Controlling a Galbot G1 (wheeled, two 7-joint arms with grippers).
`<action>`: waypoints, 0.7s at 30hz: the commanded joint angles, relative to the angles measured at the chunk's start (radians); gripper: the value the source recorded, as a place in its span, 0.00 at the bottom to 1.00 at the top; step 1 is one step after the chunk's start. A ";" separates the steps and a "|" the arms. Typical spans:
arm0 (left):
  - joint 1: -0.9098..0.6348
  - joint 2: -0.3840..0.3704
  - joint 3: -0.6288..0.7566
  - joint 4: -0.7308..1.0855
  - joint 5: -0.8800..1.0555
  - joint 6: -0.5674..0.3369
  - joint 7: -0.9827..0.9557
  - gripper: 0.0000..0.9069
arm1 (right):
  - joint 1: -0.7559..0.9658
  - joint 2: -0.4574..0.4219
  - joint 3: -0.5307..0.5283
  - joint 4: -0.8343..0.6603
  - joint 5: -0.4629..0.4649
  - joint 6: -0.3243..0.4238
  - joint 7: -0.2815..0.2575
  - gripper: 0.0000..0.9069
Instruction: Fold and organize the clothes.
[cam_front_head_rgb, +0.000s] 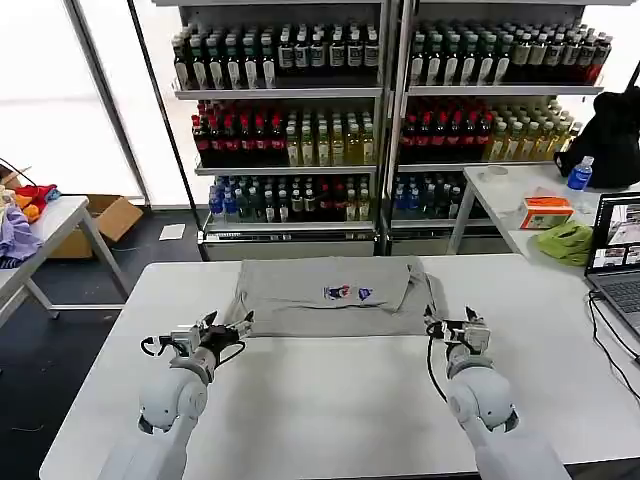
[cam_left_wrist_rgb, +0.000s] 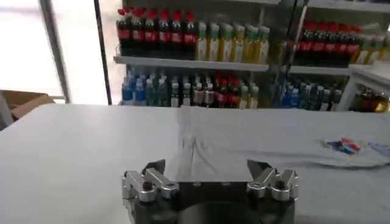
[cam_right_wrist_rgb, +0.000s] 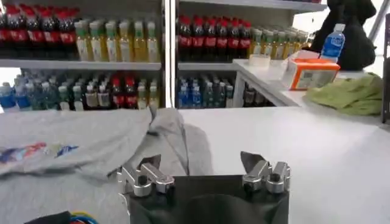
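Item: grey shirt (cam_front_head_rgb: 330, 297), partly folded, print up, along the tabletop (cam_front_head_rgb: 330, 420) far edge. We keep the left claw (cam_front_head_rgb: 232, 331) and right claw (cam_front_head_rgb: 452, 328) spread at its near corners, apparently ready to lift the hem.

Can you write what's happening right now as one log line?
shirt: partly folded, flat on table | left gripper: open, at shirt's near left corner | right gripper: open, at near right corner | nothing held

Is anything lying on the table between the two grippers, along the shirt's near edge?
No. In the head view the white table is bare between the left gripper and right gripper, just below the grey shirt.
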 joint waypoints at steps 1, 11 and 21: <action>0.000 -0.004 0.000 0.062 0.029 0.002 0.004 1.00 | -0.025 0.004 0.003 -0.067 -0.010 -0.005 -0.003 1.00; 0.007 -0.008 0.000 0.074 0.033 0.002 0.005 0.09 | -0.032 0.014 -0.008 -0.078 -0.011 0.002 -0.004 0.04; 0.049 -0.004 0.004 0.047 0.049 0.001 0.008 0.00 | -0.057 0.023 -0.017 -0.087 -0.003 0.033 -0.012 0.00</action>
